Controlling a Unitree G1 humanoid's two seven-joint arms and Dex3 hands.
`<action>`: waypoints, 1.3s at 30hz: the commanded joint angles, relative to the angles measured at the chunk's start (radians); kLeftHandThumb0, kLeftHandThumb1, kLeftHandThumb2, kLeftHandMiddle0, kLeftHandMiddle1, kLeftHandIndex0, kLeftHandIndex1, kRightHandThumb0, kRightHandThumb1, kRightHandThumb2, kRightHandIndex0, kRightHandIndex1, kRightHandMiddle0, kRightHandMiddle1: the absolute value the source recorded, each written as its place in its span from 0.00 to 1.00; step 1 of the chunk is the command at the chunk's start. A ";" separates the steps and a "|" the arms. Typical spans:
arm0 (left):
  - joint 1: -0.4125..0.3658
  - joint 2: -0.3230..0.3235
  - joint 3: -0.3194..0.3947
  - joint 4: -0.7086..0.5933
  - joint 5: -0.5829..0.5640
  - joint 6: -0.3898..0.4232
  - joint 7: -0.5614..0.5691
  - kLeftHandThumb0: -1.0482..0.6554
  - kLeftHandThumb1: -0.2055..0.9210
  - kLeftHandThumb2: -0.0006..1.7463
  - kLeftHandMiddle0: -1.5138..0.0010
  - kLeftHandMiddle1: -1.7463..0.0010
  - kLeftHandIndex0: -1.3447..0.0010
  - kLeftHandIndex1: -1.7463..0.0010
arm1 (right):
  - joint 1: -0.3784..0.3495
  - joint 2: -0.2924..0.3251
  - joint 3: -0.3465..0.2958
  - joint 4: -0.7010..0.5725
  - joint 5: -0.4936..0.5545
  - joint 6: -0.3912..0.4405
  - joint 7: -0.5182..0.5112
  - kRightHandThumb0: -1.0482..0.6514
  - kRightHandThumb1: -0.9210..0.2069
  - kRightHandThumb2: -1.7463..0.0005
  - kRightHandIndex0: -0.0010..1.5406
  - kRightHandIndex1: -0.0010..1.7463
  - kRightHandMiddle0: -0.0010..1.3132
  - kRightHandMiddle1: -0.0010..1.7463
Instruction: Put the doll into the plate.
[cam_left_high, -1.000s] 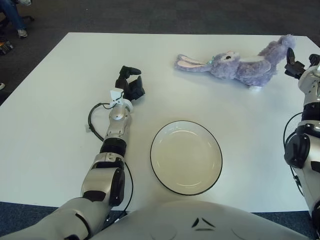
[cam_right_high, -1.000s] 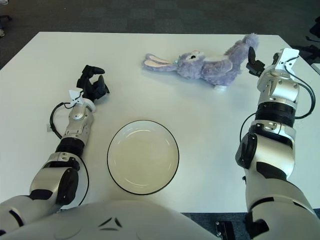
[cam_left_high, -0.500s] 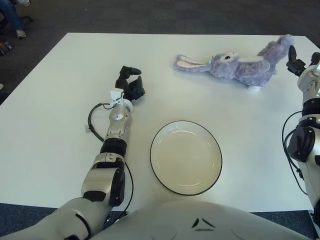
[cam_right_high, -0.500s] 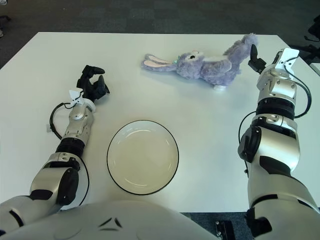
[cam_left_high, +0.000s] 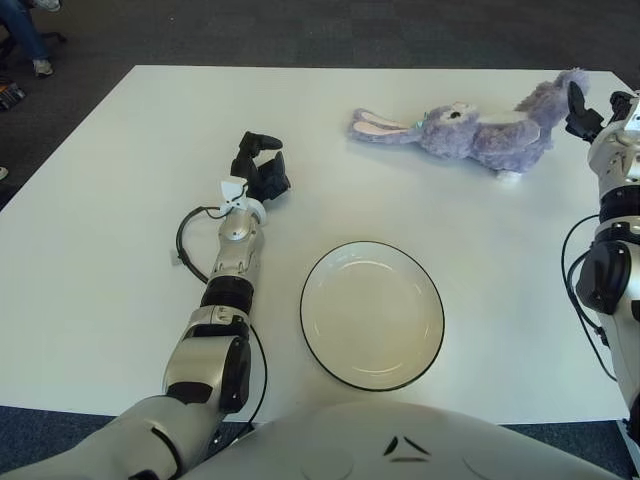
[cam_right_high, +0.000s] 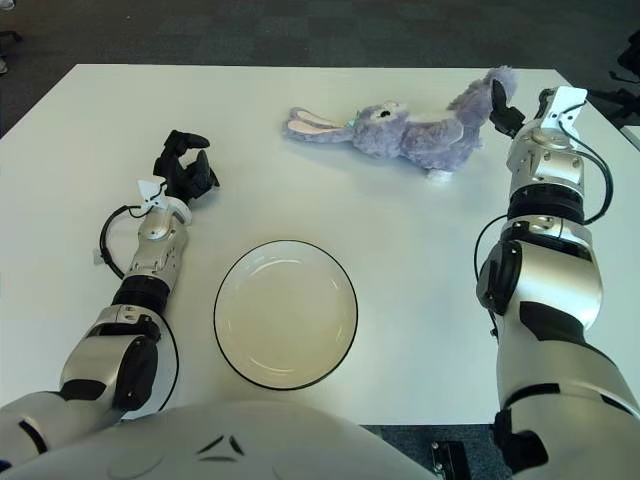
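A purple plush rabbit doll (cam_left_high: 478, 132) lies on its side at the far right of the white table (cam_left_high: 120, 200), ears pointing left and a hind foot raised to the right. Nearer me, in the middle, sits a white plate (cam_left_high: 372, 315) with a black rim and nothing in it. My right hand (cam_right_high: 500, 100) is up against the doll's raised foot, its dark fingers (cam_right_high: 496, 97) spread and holding nothing. My left hand (cam_left_high: 260, 165) shows well left of the doll, beyond the plate's left side, loosely relaxed and holding nothing.
A black cable (cam_left_high: 185, 240) loops beside my left forearm. The table's far edge runs just behind the doll, and its right edge is close to my right arm. Dark carpet (cam_left_high: 300, 30) surrounds the table.
My right hand has moved farther away and slightly left, closing in on the doll's raised foot. The doll, plate and left arm have not moved.
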 joint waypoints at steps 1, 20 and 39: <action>0.034 -0.004 0.000 0.010 -0.001 0.015 0.007 0.38 0.73 0.53 0.33 0.00 0.72 0.00 | -0.032 -0.014 0.013 0.028 -0.010 -0.021 0.011 0.04 0.09 0.85 0.05 0.96 0.00 0.28; 0.036 -0.006 -0.001 0.013 -0.003 -0.003 0.001 0.38 0.73 0.53 0.33 0.00 0.72 0.00 | -0.052 0.000 -0.027 0.011 0.067 -0.019 0.076 0.01 0.04 0.96 0.44 1.00 0.00 0.51; 0.044 -0.009 -0.007 0.003 0.004 -0.011 0.008 0.38 0.73 0.53 0.32 0.00 0.72 0.00 | -0.008 0.057 0.010 -0.219 0.078 0.200 0.112 0.00 0.02 0.97 0.31 1.00 0.00 0.25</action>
